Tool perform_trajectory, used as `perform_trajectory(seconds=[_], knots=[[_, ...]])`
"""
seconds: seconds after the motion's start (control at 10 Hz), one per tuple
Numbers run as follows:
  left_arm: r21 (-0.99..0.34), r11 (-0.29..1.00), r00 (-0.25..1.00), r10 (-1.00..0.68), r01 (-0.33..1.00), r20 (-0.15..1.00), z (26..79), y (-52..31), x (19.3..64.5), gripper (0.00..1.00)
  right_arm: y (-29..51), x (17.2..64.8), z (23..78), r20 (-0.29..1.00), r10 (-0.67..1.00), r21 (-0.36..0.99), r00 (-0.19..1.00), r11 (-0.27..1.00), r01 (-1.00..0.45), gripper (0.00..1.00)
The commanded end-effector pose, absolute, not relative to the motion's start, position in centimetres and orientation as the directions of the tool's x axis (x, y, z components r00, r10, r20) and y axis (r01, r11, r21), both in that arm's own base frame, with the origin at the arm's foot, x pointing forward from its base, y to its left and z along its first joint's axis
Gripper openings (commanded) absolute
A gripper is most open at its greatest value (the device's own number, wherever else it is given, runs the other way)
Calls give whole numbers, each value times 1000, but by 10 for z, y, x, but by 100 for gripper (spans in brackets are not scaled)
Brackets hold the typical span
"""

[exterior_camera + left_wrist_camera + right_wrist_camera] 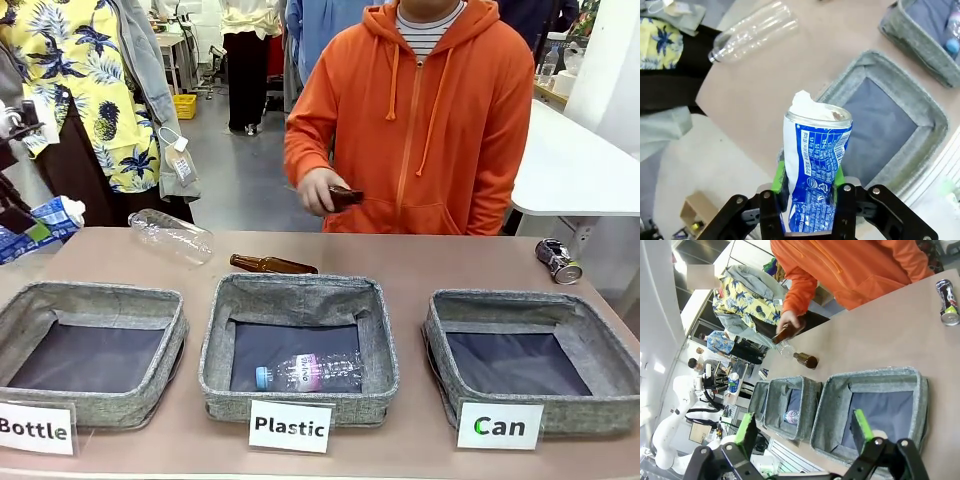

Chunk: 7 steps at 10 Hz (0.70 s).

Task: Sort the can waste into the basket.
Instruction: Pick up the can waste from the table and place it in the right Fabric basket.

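1. The left gripper (809, 179) is clamping the blue can (815, 160) low on its body, with a green pad on either side. It is holding the can tilted above the Bottle basket (932, 145) at the near left.
2. Thin-walled, light and creased, this can is probably yielding easily, so a gentle hold across the body is suiting it.
3. The dented can (558, 261) is lying on its side at the far right, beyond the Can basket (560, 408). It is looking prone to roll, so gripping across its middle is seeming safest.
4. The right gripper (803, 427) is hanging empty, fingers apart, off to the side of the Can basket.
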<state>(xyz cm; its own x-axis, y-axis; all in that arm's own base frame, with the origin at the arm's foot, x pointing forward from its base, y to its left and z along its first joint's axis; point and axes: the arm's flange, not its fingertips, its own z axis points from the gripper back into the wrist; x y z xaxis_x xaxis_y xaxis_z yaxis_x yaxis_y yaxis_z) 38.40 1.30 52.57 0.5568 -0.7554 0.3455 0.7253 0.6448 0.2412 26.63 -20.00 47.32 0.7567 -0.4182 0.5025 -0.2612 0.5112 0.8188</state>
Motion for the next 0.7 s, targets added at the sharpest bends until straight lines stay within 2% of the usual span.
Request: perform_trajectory(seconds=[0.0, 0.1, 0.2, 0.3, 0.4, 0.6], knots=[[250, 614, 526, -779, 748, 340, 523, 10, 379, 40, -201, 269, 474, 528, -415, 809, 741, 511, -291, 100], [241, 458, 334, -845, 856, 418, 525, -20, 375, 40, -201, 269, 474, 528, -415, 809, 741, 511, -291, 100], [246, 349, 215, -870, 904, 443, 538, -47, 374, 40, -201, 269, 474, 528, -415, 809, 741, 511, -291, 100], [288, 272, 142, -905, 918, 402, 557, -55, 368, 40, -201, 269, 474, 528, -415, 809, 741, 511, -291, 100], [359, 257, 98, -908, 897, 406, 589, -17, 356, 40, -201, 269, 474, 528, -415, 809, 741, 511, -291, 100], [350, 429, 269, -866, 833, 422, 622, 120, 328, 40, -201, 269, 474, 528, -415, 809, 741, 511, -291, 100]])
